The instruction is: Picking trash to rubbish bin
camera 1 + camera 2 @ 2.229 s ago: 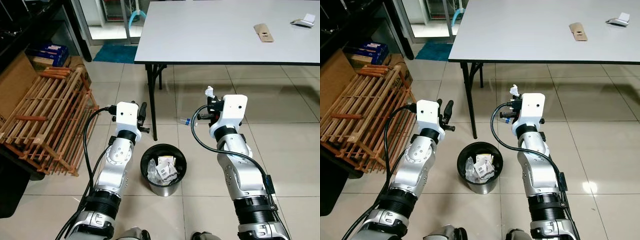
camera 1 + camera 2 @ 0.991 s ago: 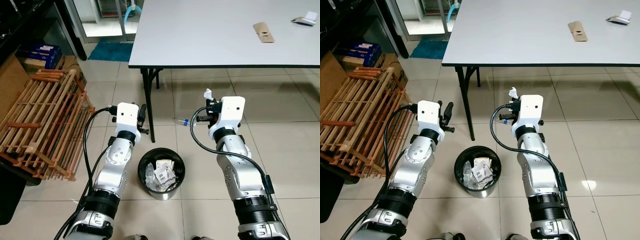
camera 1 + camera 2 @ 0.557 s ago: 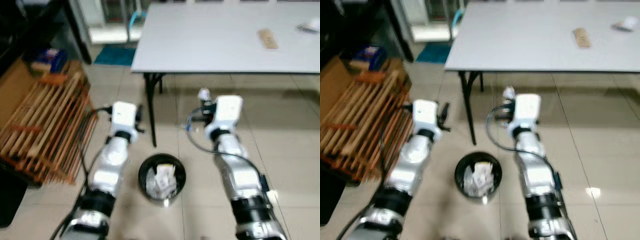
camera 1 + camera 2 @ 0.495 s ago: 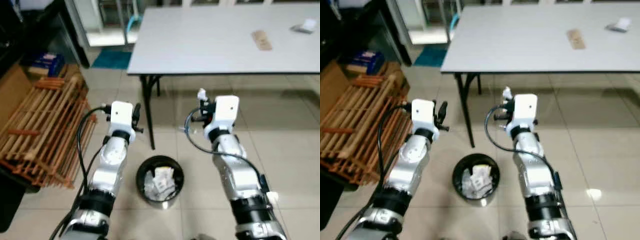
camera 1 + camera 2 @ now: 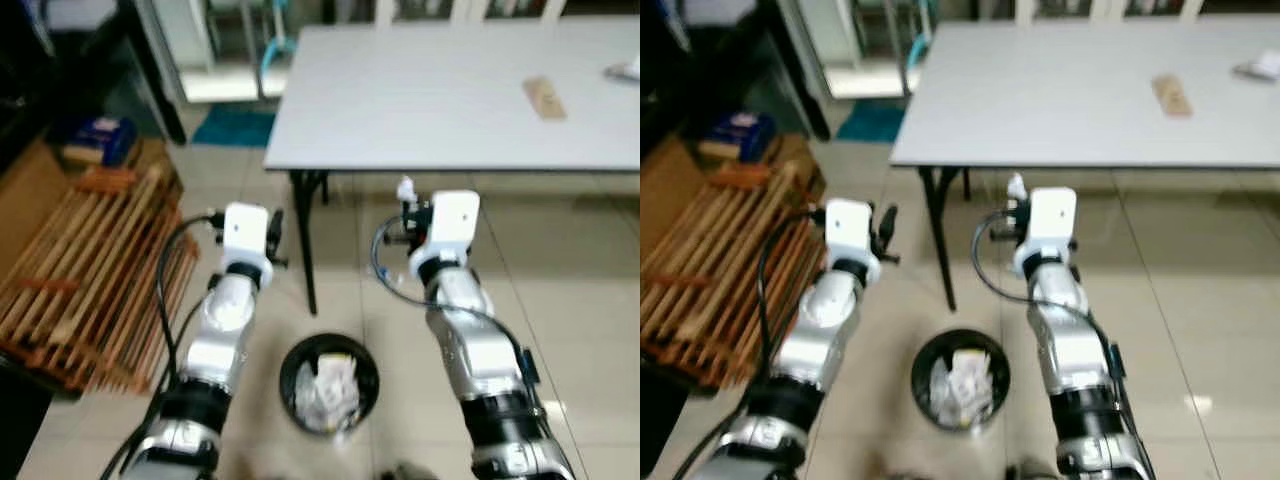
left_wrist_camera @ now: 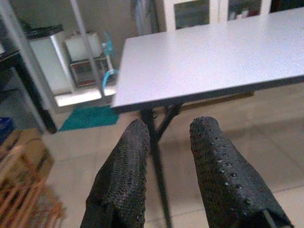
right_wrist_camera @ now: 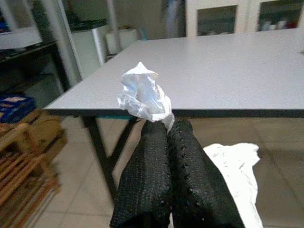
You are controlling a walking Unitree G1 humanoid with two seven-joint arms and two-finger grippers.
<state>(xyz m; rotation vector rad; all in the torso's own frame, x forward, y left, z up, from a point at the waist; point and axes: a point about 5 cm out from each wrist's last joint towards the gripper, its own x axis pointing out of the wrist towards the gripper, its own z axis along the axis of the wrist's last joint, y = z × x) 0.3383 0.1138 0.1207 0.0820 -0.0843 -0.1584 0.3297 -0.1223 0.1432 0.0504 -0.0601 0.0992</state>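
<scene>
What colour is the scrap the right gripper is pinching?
White, a crumpled plastic wrapper clamped at the right gripper's fingertips; the right wrist view shows it best.

Both silver arms are held forward and bent at the elbow, one on either side of the black rubbish bin (image 5: 329,383). The left claw (image 6: 168,142) is raised with its fingers parted. The right claw (image 7: 167,127) is pressed closed on a crumpled white wrapper (image 7: 142,97).
</scene>
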